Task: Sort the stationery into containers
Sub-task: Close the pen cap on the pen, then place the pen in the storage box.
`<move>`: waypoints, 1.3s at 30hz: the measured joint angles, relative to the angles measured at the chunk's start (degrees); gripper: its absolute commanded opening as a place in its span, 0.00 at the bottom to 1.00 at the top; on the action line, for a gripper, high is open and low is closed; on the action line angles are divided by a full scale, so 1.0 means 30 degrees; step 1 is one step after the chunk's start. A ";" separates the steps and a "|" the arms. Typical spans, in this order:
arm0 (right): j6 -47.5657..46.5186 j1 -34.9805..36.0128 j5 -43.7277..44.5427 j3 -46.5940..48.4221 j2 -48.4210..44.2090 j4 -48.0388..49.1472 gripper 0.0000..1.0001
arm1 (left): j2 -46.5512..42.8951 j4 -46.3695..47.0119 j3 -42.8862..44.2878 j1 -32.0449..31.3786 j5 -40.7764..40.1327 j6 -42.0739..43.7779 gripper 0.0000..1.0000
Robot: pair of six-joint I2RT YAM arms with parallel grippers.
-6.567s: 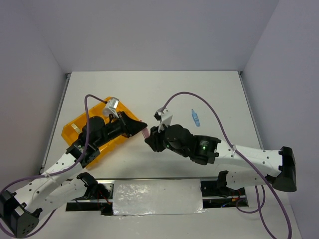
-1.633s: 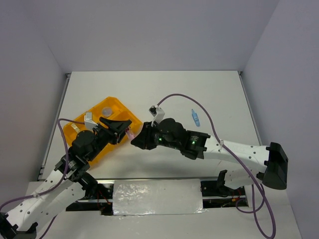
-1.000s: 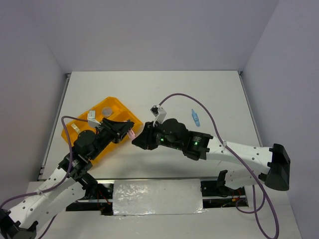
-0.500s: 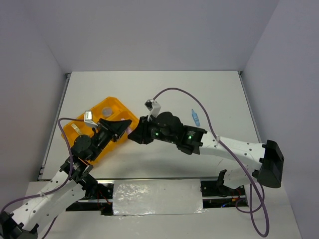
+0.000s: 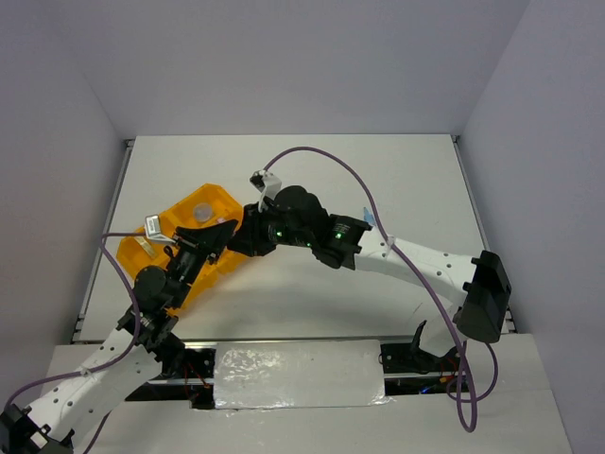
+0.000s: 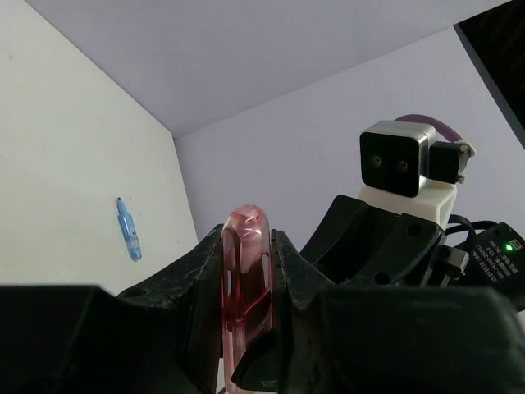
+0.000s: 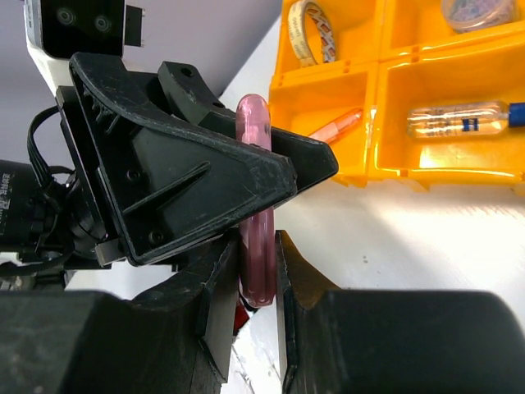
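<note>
The pink piece (image 6: 244, 275) is held in the air by both arms at once. The left pincer (image 6: 248, 240) is closed on it, with its two fingers pressing on the two flat sides. The right pincer (image 7: 256, 250) comes from the opposite side and its fingers are also narrowly closed around the same piece, touching it on both sides as far as the right wrist view shows. The two pincers meet just beside the right edge of the yellow-orange tray (image 7: 426, 168), above the white surface (image 5: 331, 312).

Inside the tray, each thing lies in its own compartment: the beige tape ring (image 7: 316, 31), the orange pen (image 7: 336, 125), the clear tube with dark blue cap (image 7: 455, 121) and the round jar (image 5: 203, 212). The blue pen (image 6: 127, 231) lies on the surface on the right, well apart from the tray.
</note>
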 measured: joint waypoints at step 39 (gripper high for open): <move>-0.1545 -0.3249 0.1027 -1.0083 -0.8240 0.4969 0.79 | 0.7235 -2.7030 1.3675 0.0612 -1.0550 0.4976 0.00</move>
